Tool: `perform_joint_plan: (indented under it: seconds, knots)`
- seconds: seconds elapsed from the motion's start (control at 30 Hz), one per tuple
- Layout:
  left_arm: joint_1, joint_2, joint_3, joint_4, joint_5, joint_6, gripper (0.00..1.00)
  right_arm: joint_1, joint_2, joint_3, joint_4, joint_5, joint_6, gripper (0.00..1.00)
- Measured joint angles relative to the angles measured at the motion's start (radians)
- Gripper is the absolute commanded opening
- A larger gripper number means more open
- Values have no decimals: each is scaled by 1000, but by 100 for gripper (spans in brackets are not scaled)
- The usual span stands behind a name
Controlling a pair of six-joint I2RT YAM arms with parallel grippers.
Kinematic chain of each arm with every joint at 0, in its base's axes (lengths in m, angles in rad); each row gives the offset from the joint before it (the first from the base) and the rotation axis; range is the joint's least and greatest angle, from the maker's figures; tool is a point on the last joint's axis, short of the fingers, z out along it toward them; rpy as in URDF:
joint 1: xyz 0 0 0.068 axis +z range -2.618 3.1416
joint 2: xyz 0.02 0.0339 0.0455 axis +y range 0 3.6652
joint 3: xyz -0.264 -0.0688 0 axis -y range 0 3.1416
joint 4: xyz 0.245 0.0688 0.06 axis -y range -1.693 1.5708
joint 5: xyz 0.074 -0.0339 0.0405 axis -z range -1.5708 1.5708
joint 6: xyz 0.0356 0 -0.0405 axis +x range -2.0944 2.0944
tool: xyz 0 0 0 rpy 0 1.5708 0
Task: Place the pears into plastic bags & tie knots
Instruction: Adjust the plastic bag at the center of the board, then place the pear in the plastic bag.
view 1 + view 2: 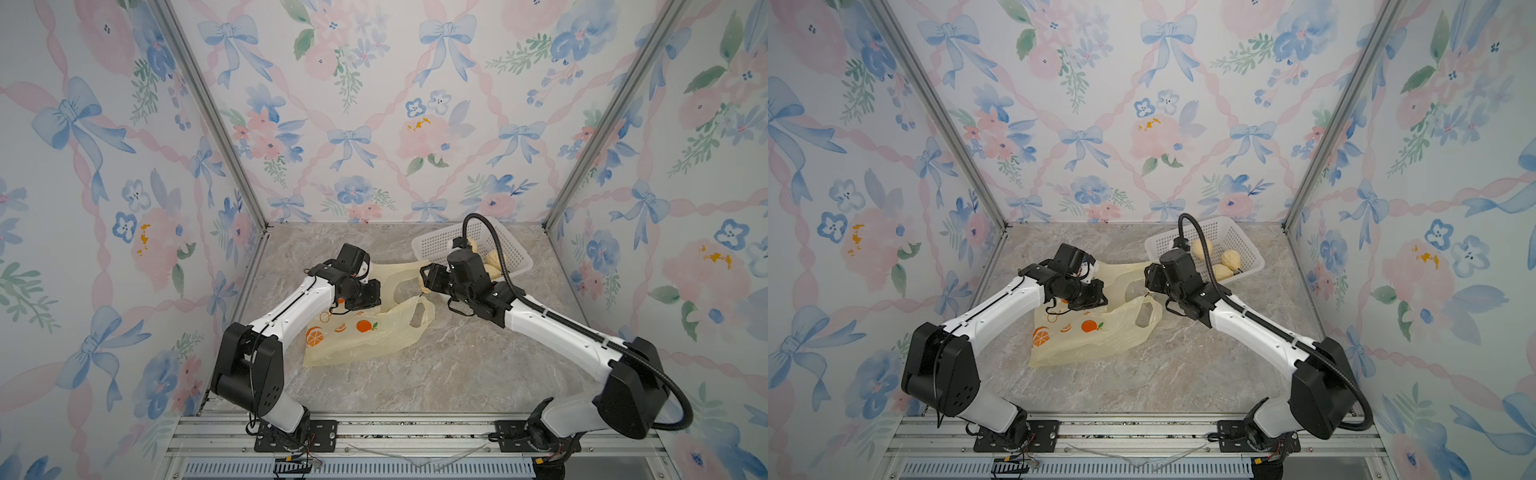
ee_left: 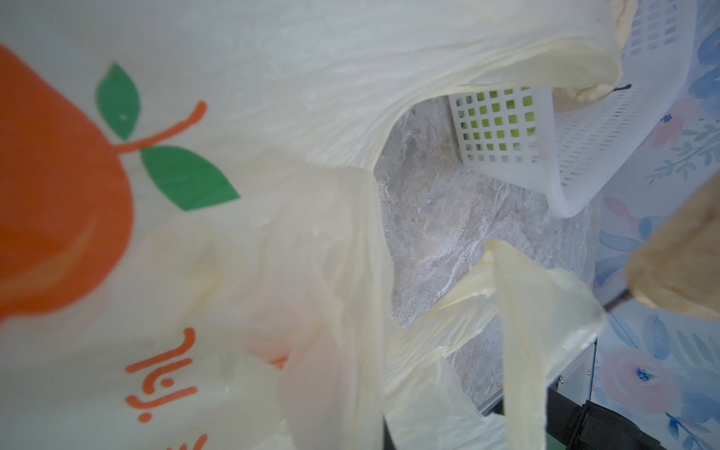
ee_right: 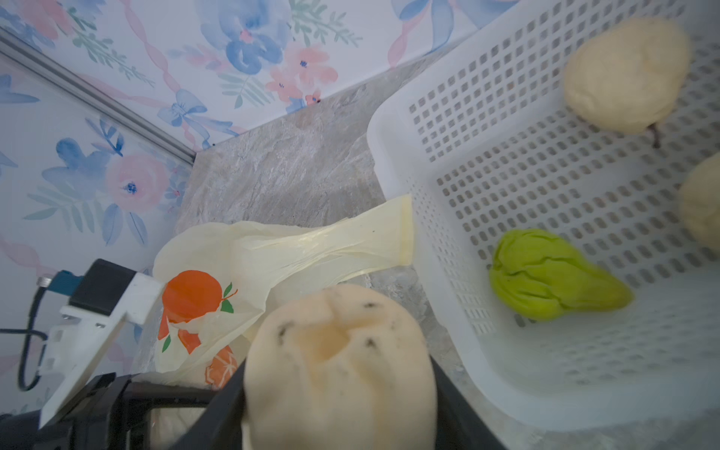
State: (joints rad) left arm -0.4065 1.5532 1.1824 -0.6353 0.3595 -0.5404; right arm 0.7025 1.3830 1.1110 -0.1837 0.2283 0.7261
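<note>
Pear sits gripped in right claw, seemingly just above the bag.

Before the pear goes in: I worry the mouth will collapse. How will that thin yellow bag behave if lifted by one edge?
Probably very floppy: the bag sags in folds wherever nothing holds it. Likely light, so it may slide on the smooth tabletop. The film is see-through thin, so hard pulls might stretch it.

Top views high, facing down; wrist views close, sharing bag, basket; left likely nearest
</note>
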Motion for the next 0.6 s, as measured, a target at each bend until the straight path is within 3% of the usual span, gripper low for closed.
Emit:
perform_joint_plan:
  seconds: [0.13,0.33,0.6]
  knots:
    - [-8,0,4,-1,-1,6,0,22,-118,-55,31,94,-5,43]
    - [-14,0,12,-2,1,7,0,56,-105,-88,114,112,-11,43]
    - [-23,-47,50,0,16,0,0,111,135,-115,308,-24,23,41]
